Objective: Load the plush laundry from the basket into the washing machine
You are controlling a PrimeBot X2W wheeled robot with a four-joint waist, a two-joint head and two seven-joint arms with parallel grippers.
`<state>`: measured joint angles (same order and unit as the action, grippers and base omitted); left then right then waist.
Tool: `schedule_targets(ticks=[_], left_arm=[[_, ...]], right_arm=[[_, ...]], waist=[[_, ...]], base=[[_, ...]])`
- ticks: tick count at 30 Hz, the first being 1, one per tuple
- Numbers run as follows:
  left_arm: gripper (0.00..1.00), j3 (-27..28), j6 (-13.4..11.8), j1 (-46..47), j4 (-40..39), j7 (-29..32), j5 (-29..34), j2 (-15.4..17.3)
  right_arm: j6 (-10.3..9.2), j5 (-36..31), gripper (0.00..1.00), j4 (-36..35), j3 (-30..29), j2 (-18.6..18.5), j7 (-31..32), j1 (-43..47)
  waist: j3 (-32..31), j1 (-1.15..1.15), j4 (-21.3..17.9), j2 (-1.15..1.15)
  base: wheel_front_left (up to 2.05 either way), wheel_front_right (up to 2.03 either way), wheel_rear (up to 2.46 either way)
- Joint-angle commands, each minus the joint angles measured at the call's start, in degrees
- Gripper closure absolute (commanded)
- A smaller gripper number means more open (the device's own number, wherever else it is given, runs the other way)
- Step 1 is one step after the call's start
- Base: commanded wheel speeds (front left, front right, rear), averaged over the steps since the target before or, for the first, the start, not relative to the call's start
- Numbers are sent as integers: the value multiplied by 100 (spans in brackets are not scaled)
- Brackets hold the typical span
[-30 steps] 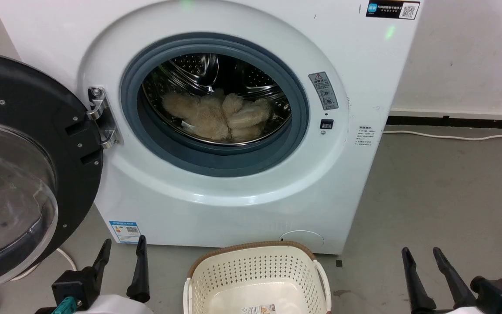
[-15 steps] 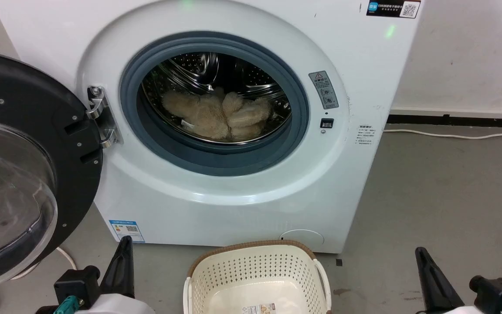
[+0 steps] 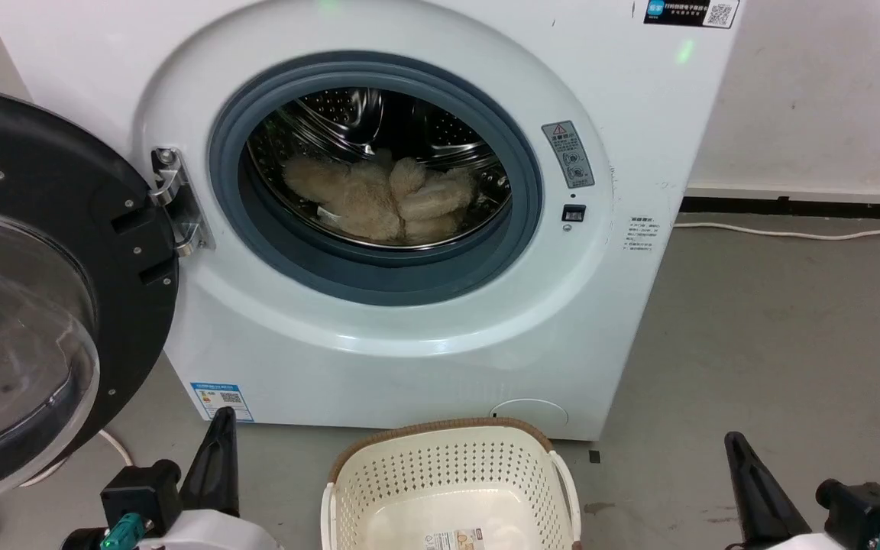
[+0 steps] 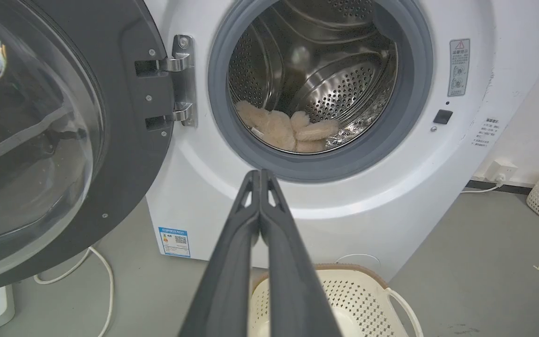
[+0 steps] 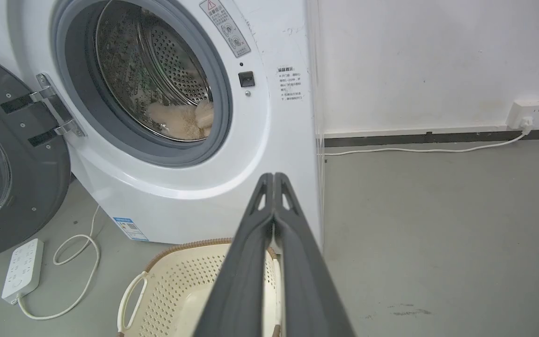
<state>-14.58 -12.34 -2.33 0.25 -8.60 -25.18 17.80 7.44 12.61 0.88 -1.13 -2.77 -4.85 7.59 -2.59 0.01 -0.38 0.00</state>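
Both claws pinched shut on nothing; load looks finished.
Left claw (image 4: 259,174) at 7 o'clock and right claw (image 5: 273,177) at 5 flank the basket (image 3: 440,425) at 6, fingers pressed together, likely parked low because the basket holds nothing to lift. Plush bundle (image 3: 379,200) lies in the washer (image 3: 409,367) drum at 12; door (image 3: 35,168) hangs open at 9.

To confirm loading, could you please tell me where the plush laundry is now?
In the head view, the plush laundry lies low in the drum of the washing machine, behind its grey gasket.
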Motion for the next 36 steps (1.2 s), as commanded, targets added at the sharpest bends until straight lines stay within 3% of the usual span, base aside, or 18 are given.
schedule_targets(ticks=[1, 36], left_arm=[[100, 46, 36, 42, -5, 29, 80, -42], [100, 596, 503, 116, -13, 353, 1029, -606]], right_arm=[[1, -51, 100, -18, 13, -2, 13, -122], [2, -522, 100, -45, 52, -5, 197, -370]], waist=[[2, 0, 0, 0], [102, -1, 15, 0]], base=[[0, 0, 0], [0, 0, 0]])
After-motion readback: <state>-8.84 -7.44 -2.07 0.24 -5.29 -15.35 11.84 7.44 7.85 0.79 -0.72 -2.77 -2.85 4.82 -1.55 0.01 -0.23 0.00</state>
